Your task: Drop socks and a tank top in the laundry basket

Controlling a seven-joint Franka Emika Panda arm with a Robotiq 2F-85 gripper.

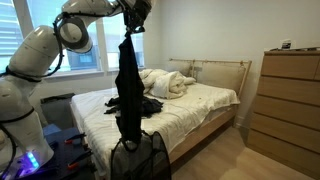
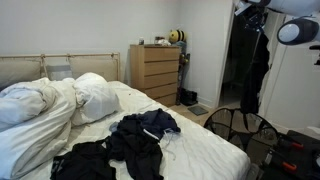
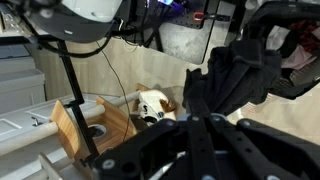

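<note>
My gripper (image 1: pixel 134 10) is high up and shut on a long black tank top (image 1: pixel 127 85), which hangs straight down. Its lower end reaches the rim of the black mesh laundry basket (image 1: pixel 141 160) on the floor beside the bed. In an exterior view the tank top (image 2: pixel 259 70) hangs from the gripper (image 2: pixel 256 12) above the basket (image 2: pixel 240 126). In the wrist view the black cloth (image 3: pixel 240 70) bunches just past the gripper fingers (image 3: pixel 205 122). A pile of dark clothes (image 2: pixel 130 146) lies on the bed; I cannot pick out socks in it.
The bed with white sheets (image 1: pixel 205 105) and crumpled duvet (image 2: pixel 50 105) stands next to the basket. A wooden dresser (image 1: pixel 290 100) stands by the wall, also seen in an exterior view (image 2: pixel 158 72). The robot base (image 1: pixel 25 120) is by the window.
</note>
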